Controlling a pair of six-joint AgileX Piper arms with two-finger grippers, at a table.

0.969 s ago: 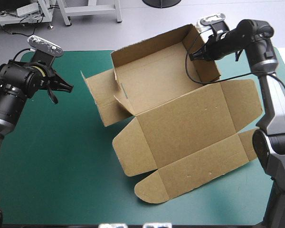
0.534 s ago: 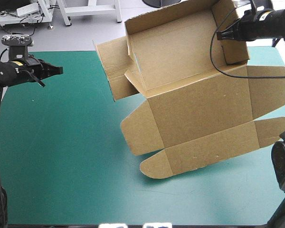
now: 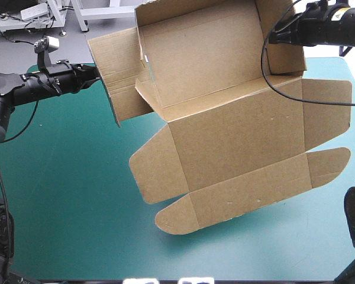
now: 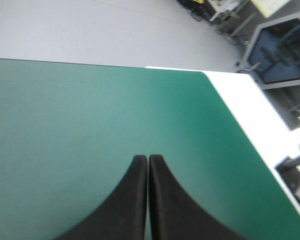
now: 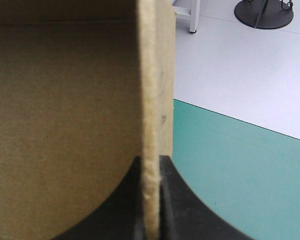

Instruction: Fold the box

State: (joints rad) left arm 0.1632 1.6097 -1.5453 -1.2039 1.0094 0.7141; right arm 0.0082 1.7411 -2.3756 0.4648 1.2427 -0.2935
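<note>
The brown box (image 3: 225, 118) hangs tilted above the teal-green table, its tray walls raised at the far side and its lid and flaps spread flat toward the front. My right gripper (image 3: 271, 40) is shut on the box's far right wall. In the right wrist view the board's edge (image 5: 152, 100) runs between the black fingers of the right gripper (image 5: 151, 164). My left gripper (image 3: 96, 72) reaches in from the left, its tip close beside the box's left side flap (image 3: 115, 89); I cannot tell if they touch. The left gripper (image 4: 148, 161) is shut, with only table ahead of it.
The teal-green cover (image 3: 65, 195) lies under and around the lifted box. Its far edge and a corner (image 4: 205, 75) show ahead of the left gripper, with grey floor beyond.
The right gripper has lifted the box higher. The left arm has stretched to the right, bringing its gripper up to the box's left flap.
</note>
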